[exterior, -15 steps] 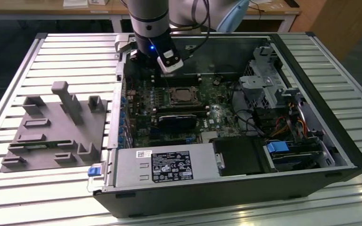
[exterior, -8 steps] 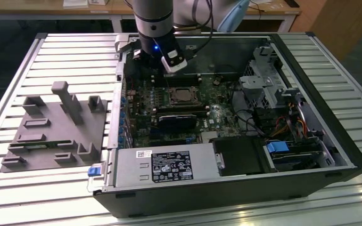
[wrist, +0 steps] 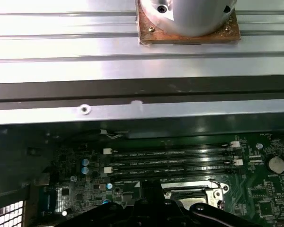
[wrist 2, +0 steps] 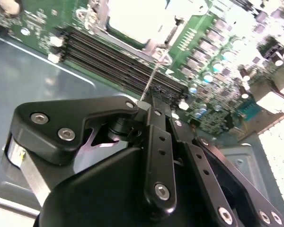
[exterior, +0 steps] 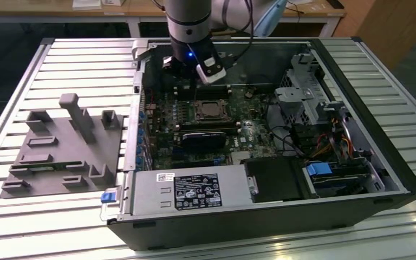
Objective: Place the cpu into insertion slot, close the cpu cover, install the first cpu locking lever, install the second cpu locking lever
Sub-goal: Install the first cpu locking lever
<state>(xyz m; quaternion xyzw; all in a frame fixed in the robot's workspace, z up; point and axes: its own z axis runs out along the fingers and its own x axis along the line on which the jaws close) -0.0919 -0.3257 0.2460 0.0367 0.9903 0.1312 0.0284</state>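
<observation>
The insertion slot sits amid the green board inside the open computer case. The cpu lies in the slot as a pale square. The silver cpu cover lies flat around it. A thin silver locking lever runs from the socket's corner straight into my fingertips. My gripper hangs just behind the socket in the exterior view, over the memory slots, with its black fingers shut on the lever's end. In the first wrist view the gripper covers part of the socket.
Long black memory slots lie between socket and case wall. A black heatsink block sits in front of the socket. A power supply and a drive cage stand nearby. A grey fixture tray rests on the slatted table.
</observation>
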